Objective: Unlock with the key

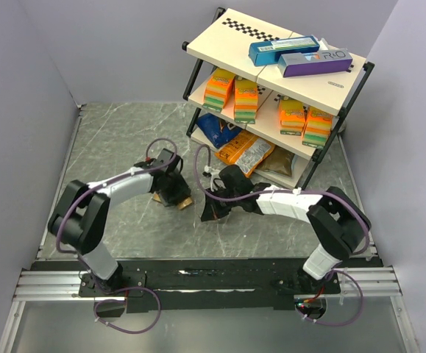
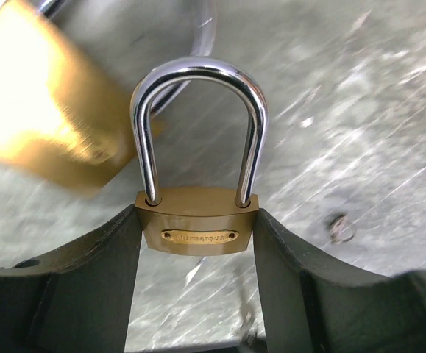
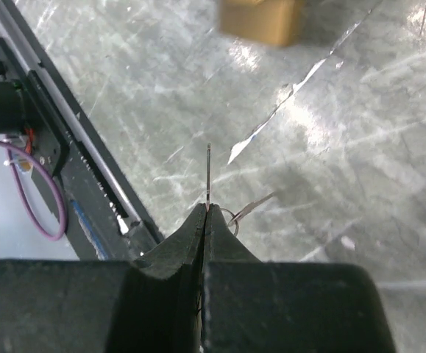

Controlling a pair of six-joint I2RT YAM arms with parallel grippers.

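A small brass padlock (image 2: 198, 224) with a silver shackle (image 2: 198, 73) stands between the fingers of my left gripper (image 2: 196, 246); both fingers press the sides of its body. A second, larger brass padlock (image 2: 43, 110) lies blurred just beyond it at the upper left. My right gripper (image 3: 207, 212) is shut on the key (image 3: 209, 173), whose thin blade sticks straight out of the fingertips, edge-on. A small ring with another thin piece (image 3: 246, 209) hangs beside the tips. In the top view the two grippers (image 1: 172, 187) (image 1: 216, 206) are close together at mid-table.
A black-framed shelf rack (image 1: 271, 88) with boxes and snack bags stands at the back right, close behind the right arm. The arms' mounting rail (image 1: 198, 283) runs along the near edge. A small ring (image 2: 341, 228) lies on the marble table. Grey walls enclose the sides.
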